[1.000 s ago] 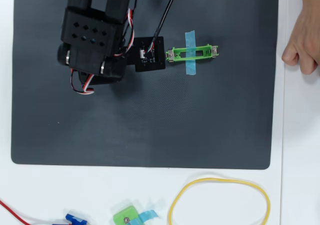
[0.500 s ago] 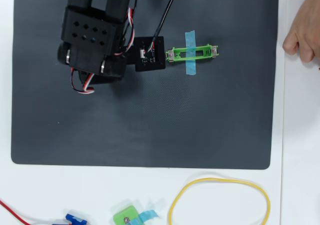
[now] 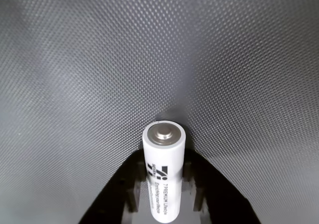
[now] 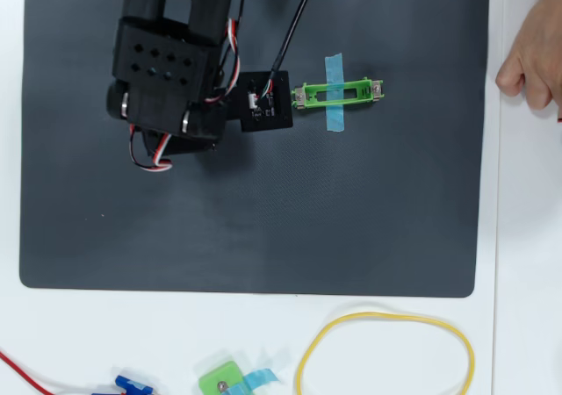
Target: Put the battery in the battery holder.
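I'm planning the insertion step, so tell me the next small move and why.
Probably carry the gripper toward the long bright-green plastic battery holder, to the arm's right in the overhead view. The wrist view shows the white cylindrical battery gripped between the fingers over bare dark mat, and the holder's slot is empty.

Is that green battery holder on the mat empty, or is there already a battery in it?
Empty. In the overhead view the battery holder shows dark mat through its frame; the battery sits between the gripper fingers.
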Available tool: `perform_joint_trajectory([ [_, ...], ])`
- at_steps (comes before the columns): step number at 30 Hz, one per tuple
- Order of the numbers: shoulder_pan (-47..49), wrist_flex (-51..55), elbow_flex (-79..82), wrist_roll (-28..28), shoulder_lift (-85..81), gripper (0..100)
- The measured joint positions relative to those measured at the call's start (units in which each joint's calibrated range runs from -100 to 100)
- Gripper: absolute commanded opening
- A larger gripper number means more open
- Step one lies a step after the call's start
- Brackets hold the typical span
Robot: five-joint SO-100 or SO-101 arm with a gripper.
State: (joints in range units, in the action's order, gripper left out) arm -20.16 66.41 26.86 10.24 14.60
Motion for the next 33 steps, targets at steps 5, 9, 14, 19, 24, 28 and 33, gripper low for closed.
perform_joint_trajectory([
  [5, 0.34, 0.00, 0.00, 0.10, 0.08, 0],
  [9, 0.34, -0.09, 0.00, 0.83, 0.08, 0],
  [14, 0.34, -0.09, 0.00, 2.12, 0.08, 0],
  [19, 0.22, -0.43, 0.00, 2.12, 0.00, 0],
  [24, 0.22, -2.84, 1.63, 2.07, -3.23, 0],
  [28, 0.34, -6.63, 4.36, 1.35, -7.05, 0],
  [33, 0.56, -9.04, 6.35, 1.30, -10.61, 0],
])
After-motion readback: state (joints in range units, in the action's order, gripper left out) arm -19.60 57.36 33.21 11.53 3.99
